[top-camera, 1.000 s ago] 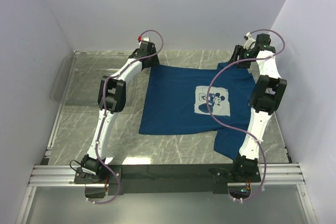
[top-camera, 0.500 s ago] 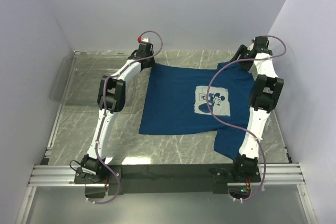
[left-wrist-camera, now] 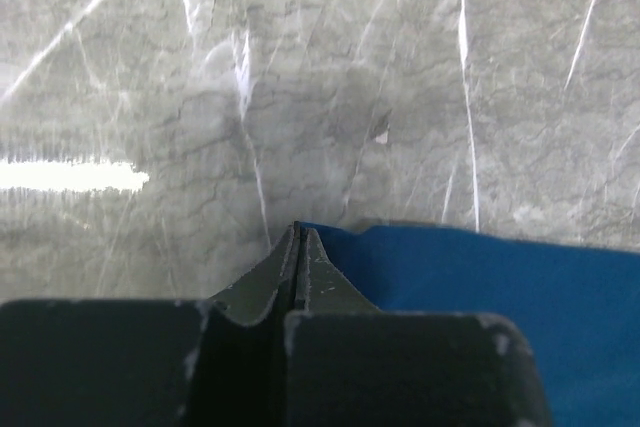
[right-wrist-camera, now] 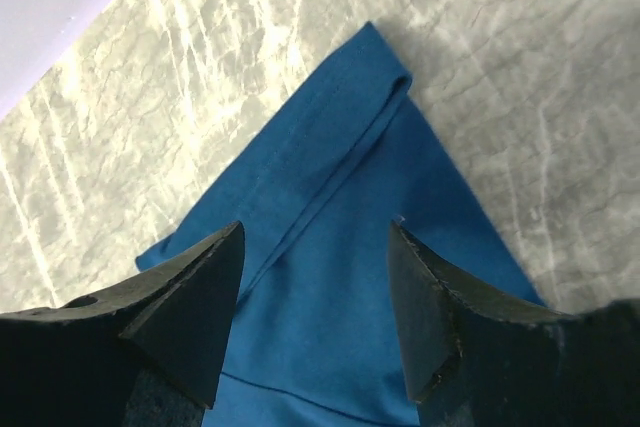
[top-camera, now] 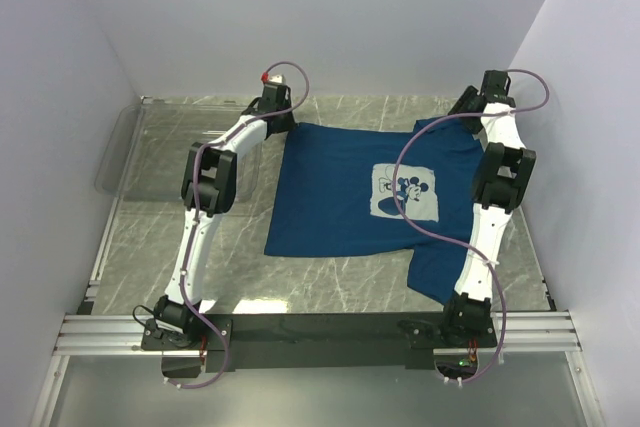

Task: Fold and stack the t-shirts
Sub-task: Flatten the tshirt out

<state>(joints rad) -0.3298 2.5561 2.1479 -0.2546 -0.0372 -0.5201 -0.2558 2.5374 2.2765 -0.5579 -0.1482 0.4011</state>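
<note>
One dark blue short-sleeved cotton t-shirt (top-camera: 340, 197) lies spread flat on the grey marble-patterned surface (top-camera: 150, 237), between the two arms. Its pale grey-white square cartoon-mouse print (top-camera: 406, 192) faces up. The hem runs along the side toward the left arm, and the sleeves point toward the far and near edges on the right arm's side. The near sleeve reaches almost to the dark rail at the arms' bases.

The left gripper (left-wrist-camera: 298, 237) sits low at the far hem corner. Its fingers (left-wrist-camera: 312, 272) are pressed fully together, and blue cloth meets their right side right at the tip — whether any fabric is caught between them I cannot tell.

The right gripper (right-wrist-camera: 315, 237) hangs over the far sleeve. Its fingers (right-wrist-camera: 190, 297) stand wide apart, one on each side of the sleeve's stitched cuff, and hold nothing.

A clear plastic bin (top-camera: 118, 152) sits at the far left edge of the surface, only a narrow gap from the shirt.
</note>
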